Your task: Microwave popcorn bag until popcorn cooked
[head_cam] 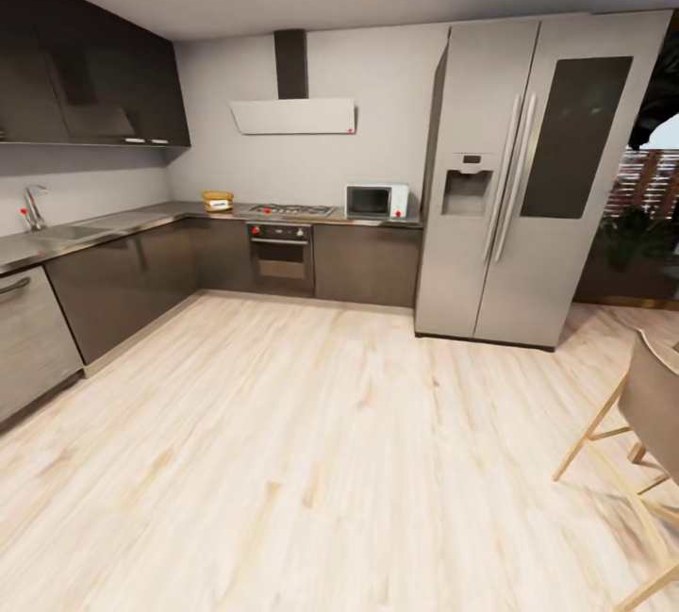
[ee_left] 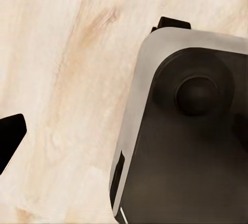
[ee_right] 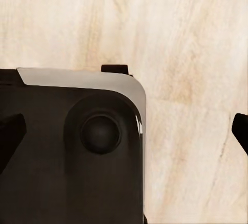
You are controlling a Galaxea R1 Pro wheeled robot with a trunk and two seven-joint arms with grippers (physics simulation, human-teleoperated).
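Across the kitchen, the small tan popcorn bag [head_cam: 217,201] stands on the grey countertop [head_cam: 141,219] in the far corner, left of the hob. The pale microwave [head_cam: 375,201] sits on the same countertop beside the fridge, its dark glass door closed. Both are far from me. In the left wrist view, one black fingertip [ee_left: 9,140] shows at the picture's edge over the wooden floor, so my left gripper [ee_left: 124,136] is open and empty. My right gripper [ee_right: 124,131] is open too, its fingertips [ee_right: 9,136] wide apart above my own dark base [ee_right: 67,157].
A tall steel fridge [head_cam: 528,178] stands right of the microwave. The gas hob [head_cam: 290,209] and built-in oven [head_cam: 281,254] sit between bag and microwave, with a sink [head_cam: 66,233] at the left. A wooden-legged chair [head_cam: 641,423] is near right. Pale wood floor [head_cam: 311,442] stretches ahead.
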